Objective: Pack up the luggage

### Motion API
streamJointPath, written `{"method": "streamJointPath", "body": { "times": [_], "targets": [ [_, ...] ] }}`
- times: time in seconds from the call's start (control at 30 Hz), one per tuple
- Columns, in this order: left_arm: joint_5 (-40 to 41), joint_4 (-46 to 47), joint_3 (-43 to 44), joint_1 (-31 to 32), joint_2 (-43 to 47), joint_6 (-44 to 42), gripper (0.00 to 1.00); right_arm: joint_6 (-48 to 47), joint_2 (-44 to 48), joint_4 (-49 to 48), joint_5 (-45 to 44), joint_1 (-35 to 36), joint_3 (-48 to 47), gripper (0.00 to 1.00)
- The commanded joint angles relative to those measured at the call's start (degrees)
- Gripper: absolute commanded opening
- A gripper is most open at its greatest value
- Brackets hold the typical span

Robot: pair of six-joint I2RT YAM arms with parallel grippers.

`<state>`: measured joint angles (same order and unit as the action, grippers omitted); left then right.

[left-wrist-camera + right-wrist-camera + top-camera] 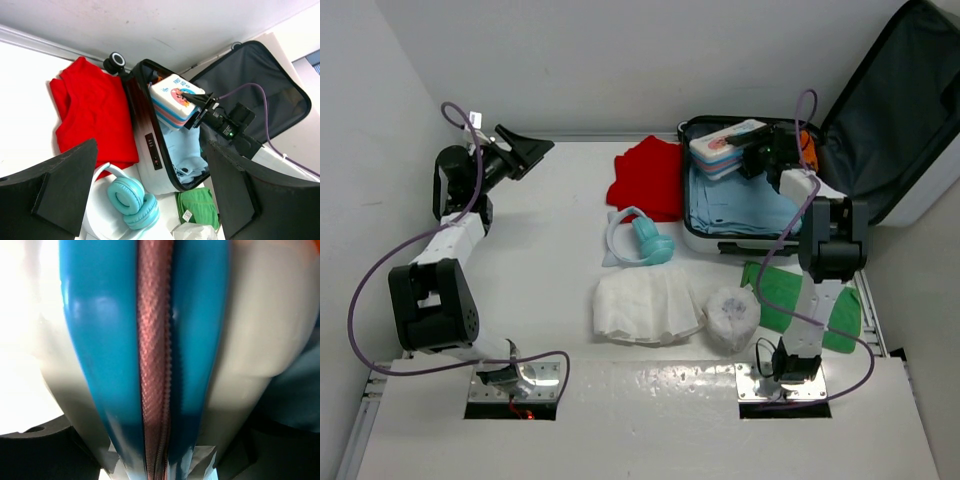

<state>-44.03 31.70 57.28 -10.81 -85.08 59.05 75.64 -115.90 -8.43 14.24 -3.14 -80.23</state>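
Observation:
The luggage (705,243) lies open at the back right, its dark-lined lid (895,110) leaning up to the right; it also shows in the left wrist view (150,150). Folded light blue clothes (730,205) lie inside. My right gripper (760,155) is shut on a small white box (725,147) with blue bands and a pink zipper, holding it over the luggage's back part. The box fills the right wrist view (155,365) between the dark fingers (30,450). My left gripper (525,150) is open and empty, raised at the back left.
A red garment (650,178) lies left of the luggage. Teal headphones (645,240), a white cloth (640,305), a wrapped white roll (732,315) and a green cloth (800,300) lie in front. Walls stand at the back and left.

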Motion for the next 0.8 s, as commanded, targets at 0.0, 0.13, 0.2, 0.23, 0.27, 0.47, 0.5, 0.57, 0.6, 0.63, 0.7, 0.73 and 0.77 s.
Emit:
{"method": "streamJointPath", "body": {
  "times": [0.0,0.13,0.2,0.23,0.27,0.47,0.5,0.57,0.6,0.63,0.7,0.73,0.77],
  "targets": [
    [1.4,2.66,1.52,0.44,-1.66,0.72,0.9,2.85,-2.03,-3.88,-4.57,1.55,-6.95,0.0],
    [1.93,1.35,2.05,0.44,-1.67,0.72,0.9,5.57,-4.77,-2.22,-6.24,2.69,-9.77,0.0],
    [2.55,0.73,2.58,0.44,-1.67,0.02,0.9,6.45,-6.0,-1.33,-7.2,2.7,-12.14,0.01],
    [2.55,0.73,2.58,0.44,-1.67,0.02,0.9,6.37,-6.53,-0.63,-7.47,2.61,-12.76,0.07],
    [3.07,0.73,2.58,0.44,-1.67,0.02,0.9,6.71,-6.97,0.24,-7.73,2.61,-13.81,0.18],
    [3.07,-1.21,3.1,0.44,-1.67,-0.51,0.9,9.53,-0.57,5.96,-2.37,2.7,-6.8,0.87],
    [3.6,-1.21,3.1,0.44,-1.67,-0.51,0.9,9.7,1.36,7.01,0.84,2.26,-3.57,0.99],
    [3.6,-1.21,3.1,0.44,-1.67,-0.51,0.9,10.23,4.27,8.24,3.5,1.38,0.13,0.99],
    [3.6,-1.21,3.1,0.44,-1.67,0.18,0.9,10.41,6.1,10.25,4.56,1.12,0.85,0.99],
    [3.6,-1.21,3.1,0.44,-1.67,0.19,0.9,10.23,7.86,11.4,5.35,0.59,1.47,0.99],
    [4.13,-1.21,2.58,0.96,-1.67,0.72,0.9,9.8,10.76,13.95,6.06,0.24,3.13,0.99],
    [4.13,-1.21,2.58,0.96,-1.67,0.72,0.9,9.71,11.48,16.83,6.06,-0.29,3.32,0.99],
    [4.13,-1.21,2.58,0.96,-1.67,0.72,0.9,9.53,13.57,17.65,6.41,-0.38,4.54,0.99]
  ]
}}
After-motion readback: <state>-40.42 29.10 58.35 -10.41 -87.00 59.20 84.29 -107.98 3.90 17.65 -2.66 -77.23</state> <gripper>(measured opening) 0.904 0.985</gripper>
